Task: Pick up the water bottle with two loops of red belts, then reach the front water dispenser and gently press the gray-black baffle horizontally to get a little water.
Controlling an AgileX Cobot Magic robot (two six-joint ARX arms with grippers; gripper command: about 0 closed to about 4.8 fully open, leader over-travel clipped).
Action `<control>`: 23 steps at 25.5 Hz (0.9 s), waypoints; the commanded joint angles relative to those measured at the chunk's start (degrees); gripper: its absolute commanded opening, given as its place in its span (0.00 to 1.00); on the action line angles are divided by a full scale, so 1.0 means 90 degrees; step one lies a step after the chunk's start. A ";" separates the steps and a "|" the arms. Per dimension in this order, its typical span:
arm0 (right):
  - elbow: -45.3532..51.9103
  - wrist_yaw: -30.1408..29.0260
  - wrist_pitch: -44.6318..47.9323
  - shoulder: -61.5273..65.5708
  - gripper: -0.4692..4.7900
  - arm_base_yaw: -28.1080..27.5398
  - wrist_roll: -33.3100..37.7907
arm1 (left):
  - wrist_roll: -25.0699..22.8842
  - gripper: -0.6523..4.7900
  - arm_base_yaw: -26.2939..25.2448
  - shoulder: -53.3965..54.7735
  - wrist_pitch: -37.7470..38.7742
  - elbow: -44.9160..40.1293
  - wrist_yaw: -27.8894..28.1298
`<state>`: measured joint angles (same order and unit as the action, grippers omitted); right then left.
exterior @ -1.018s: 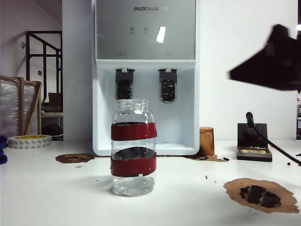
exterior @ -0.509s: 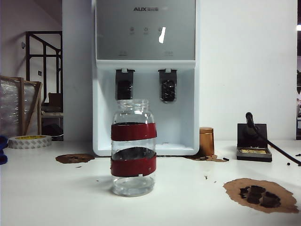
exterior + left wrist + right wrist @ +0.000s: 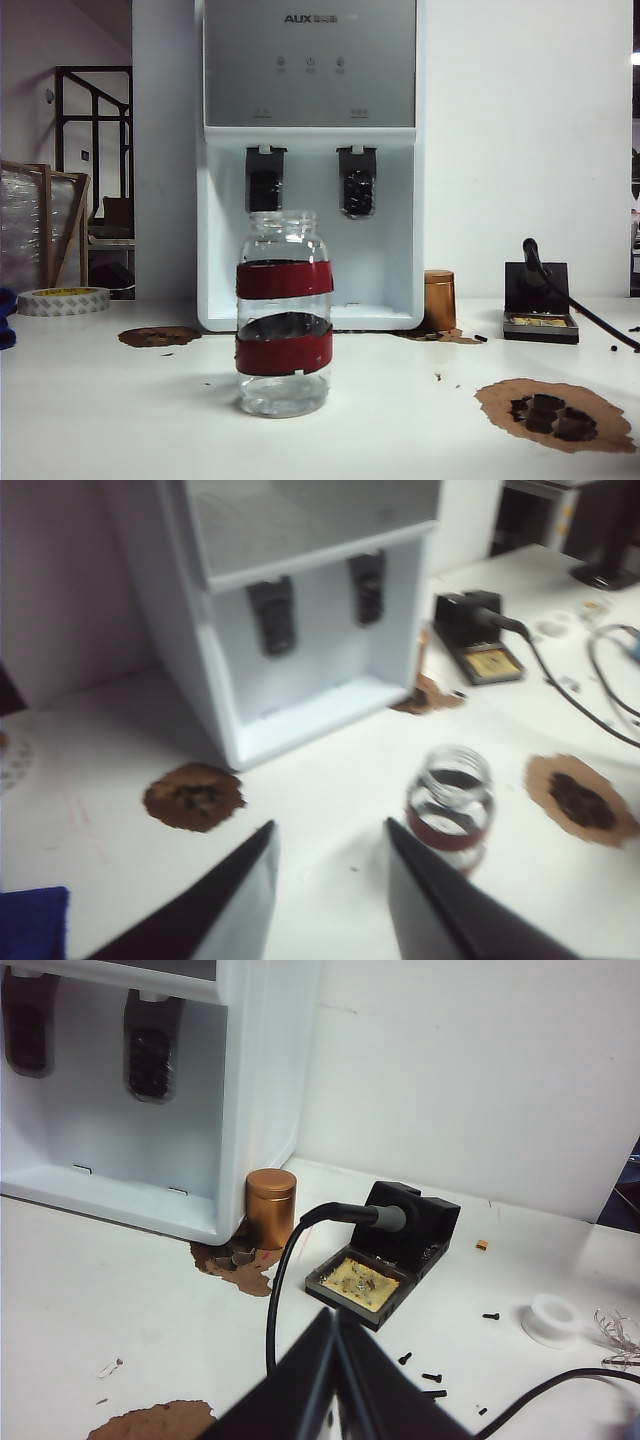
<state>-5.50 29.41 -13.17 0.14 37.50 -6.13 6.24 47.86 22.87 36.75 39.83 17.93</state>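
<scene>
Progress on the task is close to nil, judging by how things lie; the water bottle (image 3: 285, 313) with its two red bands stands upright and untouched on the white table (image 3: 120, 420), in front of the water dispenser (image 3: 310, 160) and well short of its recessed bay. Nothing grips it — neither arm appears in the exterior view at all.

The left gripper (image 3: 327, 842) shows in its own wrist view, hovering above the table with the bottle (image 3: 450, 805) just off to the side of one finger, not between the two; its jaws stand partly apart with only bare table in the gap, holding nothing. The right gripper (image 3: 336, 1322) is off on the other side of the table, near the soldering-iron stand (image 3: 385, 1260) and the small copper cylinder (image 3: 271, 1207); its fingers are pressed together at the tips, holding nothing.

The gray-black baffle (image 3: 357, 182), the right-hand paddle of the pair, hangs untouched under the gray panel; the jar looks empty apart from a glint at its base, though that is hard to judge.

So every step appears to remain — lining the left jaws around the bottle, closing on it, lifting, carrying it to the bay, and nudging the paddle gently for a little water.
</scene>
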 commanded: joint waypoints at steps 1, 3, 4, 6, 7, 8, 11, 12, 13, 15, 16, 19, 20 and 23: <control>-0.0041 0.0119 0.0051 0.0000 0.08 -0.0015 0.0029 | 0.0029 0.17 -0.0005 -0.0012 -0.0435 -0.0296 0.0301; -0.0041 0.0119 0.0051 0.0000 0.08 -0.0015 0.0029 | 0.0029 0.15 -0.0005 -0.0080 -0.1030 -0.0697 0.0408; -0.0041 0.0119 0.0051 0.0000 0.08 -0.0015 0.0029 | 0.0027 0.14 -0.0005 -0.0080 -0.1139 -0.0767 0.0457; -0.0041 0.0119 0.0041 0.0000 0.08 -0.0015 0.0027 | 0.0024 0.11 -0.0007 -0.0080 -0.1285 -0.0986 0.0848; -0.0041 0.0119 0.0041 0.0000 0.08 -0.0015 0.0027 | 0.0024 0.11 -0.0007 -0.0080 -0.1292 -0.1022 0.0969; -0.0041 0.0119 0.0044 0.0000 0.08 -0.0015 0.0027 | 0.0024 0.11 -0.0005 -0.0080 -0.1304 -0.1078 0.1205; -0.0041 0.0119 0.0044 0.0000 0.08 -0.0015 0.0027 | 0.0024 0.11 -0.0005 -0.0083 -0.1416 -0.1197 0.1608; -0.0041 0.0119 0.0044 0.0000 0.08 -0.0015 0.0027 | 0.0024 0.11 -0.0007 -0.0083 -0.1525 -0.1256 0.1668; -0.0041 0.0119 0.0044 0.0000 0.08 -0.0015 0.0029 | 0.0024 0.11 -0.0005 -0.0083 -0.1656 -0.1316 0.1715; -0.0041 0.0119 0.0041 0.0000 0.08 -0.0015 0.0027 | 0.0022 0.11 -0.0005 -0.0083 -0.1880 -0.1423 0.1739; -0.0041 0.0119 0.0039 0.0000 0.08 -0.0015 0.0029 | 0.0015 0.11 -0.0005 -0.0107 -0.2018 -0.1506 0.1751; -0.0041 0.0117 0.0036 0.0000 0.08 -0.0012 0.0027 | -0.0032 0.11 -0.0005 -0.0294 -0.2351 -0.1802 0.1751; -0.0041 0.0117 0.0036 0.0000 0.08 -0.0012 0.0027 | -0.0053 0.11 -0.0005 -0.0372 -0.2419 -0.1892 0.1749; -0.0041 0.0114 0.0036 0.0000 0.08 -0.0012 0.0027 | -0.0148 0.11 -0.0007 -0.0678 -0.2480 -0.2120 0.1775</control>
<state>-5.50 30.20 -13.32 0.14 37.50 -6.07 5.80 47.88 17.87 15.94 21.34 33.47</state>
